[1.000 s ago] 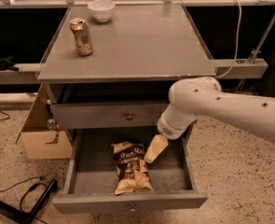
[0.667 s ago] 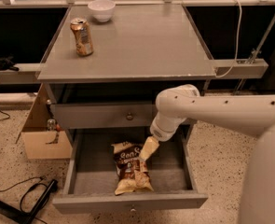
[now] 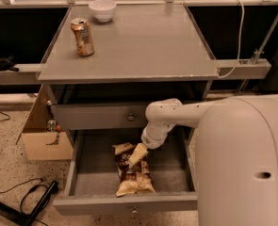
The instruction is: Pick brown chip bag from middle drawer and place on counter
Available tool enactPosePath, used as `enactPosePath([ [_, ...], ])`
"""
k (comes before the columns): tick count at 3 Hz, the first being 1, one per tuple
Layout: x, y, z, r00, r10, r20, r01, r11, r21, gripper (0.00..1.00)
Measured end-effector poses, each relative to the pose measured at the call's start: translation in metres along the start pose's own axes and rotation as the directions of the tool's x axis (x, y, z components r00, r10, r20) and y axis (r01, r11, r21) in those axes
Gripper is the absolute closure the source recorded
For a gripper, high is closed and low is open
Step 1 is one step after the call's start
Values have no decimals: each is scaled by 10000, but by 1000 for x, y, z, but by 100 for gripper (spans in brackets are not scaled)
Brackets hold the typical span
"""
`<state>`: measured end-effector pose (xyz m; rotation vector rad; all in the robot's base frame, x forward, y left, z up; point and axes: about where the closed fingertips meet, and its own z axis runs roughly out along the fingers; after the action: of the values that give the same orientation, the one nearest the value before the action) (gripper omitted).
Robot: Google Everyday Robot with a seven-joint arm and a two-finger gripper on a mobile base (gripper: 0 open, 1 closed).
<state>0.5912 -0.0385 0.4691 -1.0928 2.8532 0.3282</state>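
Speckled floor [image 3: 6,149] runs round a grey cabinet, with a cardboard box [image 3: 39,145] against its left side and dark cables [image 3: 30,197] trailing near the front left corner. Up on the counter [image 3: 143,46] a drink can [image 3: 83,36] and a white bowl [image 3: 102,9] stand together at the back left; bare grey surface shows across the front and right, out to the pale-worn edges. A white cord [image 3: 237,32] hangs past the right rear corner.

Below the counter's front lip I see a closed drawer front with a round knob [image 3: 131,117], and under that the middle drawer [image 3: 94,173] stands pulled well out. The brown chip bag [image 3: 131,174] lies on its ribbed floor, lengthwise front to back, roughly central. It is apart from both side walls, with bare floor on either side (rather more on the right), and its near end sits close to the front panel.

My arm [image 3: 176,114] comes in from the right, crossing just in front of the closed drawer and dipping below its lower edge. The gripper [image 3: 134,157] points down and to the left inside the open drawer, over the back half of the bag and at or very near its surface. I cannot tell whether it is apart, together or clamped on the bag. The robot's white body [image 3: 242,164] fills the lower right and hides the drawer's right front corner.
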Motion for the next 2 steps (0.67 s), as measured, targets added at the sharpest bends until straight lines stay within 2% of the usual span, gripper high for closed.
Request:
enactPosePath([
  [1,-2,26,25,9982,584,99,-577,9963,-631,0],
  [2,-2,28,26,9981,604,108,-596,9961,-657,0],
])
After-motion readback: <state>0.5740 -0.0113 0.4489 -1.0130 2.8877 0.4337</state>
